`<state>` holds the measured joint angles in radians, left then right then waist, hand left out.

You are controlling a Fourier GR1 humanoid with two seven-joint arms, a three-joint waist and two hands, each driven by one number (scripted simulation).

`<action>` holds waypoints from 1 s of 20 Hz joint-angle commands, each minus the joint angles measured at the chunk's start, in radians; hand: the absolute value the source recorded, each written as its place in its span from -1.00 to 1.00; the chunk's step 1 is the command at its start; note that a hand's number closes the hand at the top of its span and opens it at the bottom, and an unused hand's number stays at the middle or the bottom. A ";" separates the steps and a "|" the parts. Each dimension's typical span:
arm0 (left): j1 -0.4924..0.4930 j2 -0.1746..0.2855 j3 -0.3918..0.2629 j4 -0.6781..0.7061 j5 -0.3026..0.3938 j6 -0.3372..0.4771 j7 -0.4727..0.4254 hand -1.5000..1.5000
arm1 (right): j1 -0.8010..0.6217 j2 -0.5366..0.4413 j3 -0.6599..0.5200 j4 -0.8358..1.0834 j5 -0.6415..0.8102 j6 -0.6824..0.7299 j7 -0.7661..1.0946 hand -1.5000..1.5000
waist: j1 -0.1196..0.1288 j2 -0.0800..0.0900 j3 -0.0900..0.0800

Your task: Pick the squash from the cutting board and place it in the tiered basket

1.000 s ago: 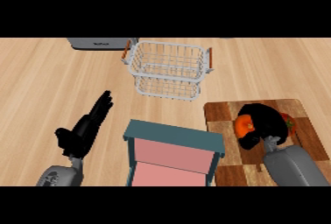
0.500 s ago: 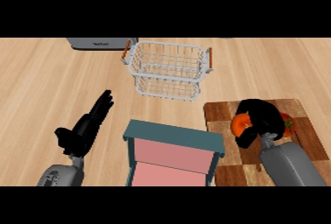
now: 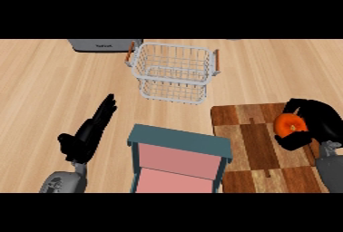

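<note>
Orange squash (image 3: 291,124) is held in the right hand (image 3: 320,118), black fingers curled round it, over the right edge of the wooden cutting board (image 3: 258,149); contact with the board cannot be told. White wire basket (image 3: 175,44) stands well apart, up-left. Left hand (image 3: 85,136) rests at left, fingers straight. Teal-and-pink box (image 3: 178,156) lies between the hands.

Orange squash (image 3: 292,123), brown-striped cutting board (image 3: 252,146), white basket (image 3: 171,90), seemingly orange-handled.
</note>
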<state>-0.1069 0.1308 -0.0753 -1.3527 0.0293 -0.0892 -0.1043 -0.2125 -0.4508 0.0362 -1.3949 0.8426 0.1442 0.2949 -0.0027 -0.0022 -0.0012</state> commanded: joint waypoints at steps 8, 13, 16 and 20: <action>0.030 0.013 0.011 -0.032 0.020 -0.027 0.028 0.00 | -0.067 0.071 -0.160 -0.400 -0.306 0.071 0.031 1.00 | -0.008 -0.005 0.000; 0.030 0.022 0.023 -0.021 0.007 -0.035 -0.003 0.00 | -0.258 0.115 -0.101 -0.456 -0.309 0.147 0.247 1.00 | 0.007 -0.001 0.000; -0.019 -0.031 0.003 0.076 -0.024 -0.006 -0.043 0.00 | -0.458 0.122 -0.128 -0.317 -0.360 0.187 0.327 1.00 | 0.011 0.004 0.000; -0.044 0.031 0.051 0.061 0.013 -0.063 -0.003 0.00 | -0.602 0.179 -0.099 -0.283 -0.332 0.156 0.445 1.00 | 0.012 0.003 0.000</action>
<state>-0.1298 0.1351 -0.0488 -1.3244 0.0347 -0.1213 -0.0954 -0.6799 -0.3185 -0.0858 -1.7306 0.4988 0.3137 0.6465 0.0072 -0.0010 -0.0013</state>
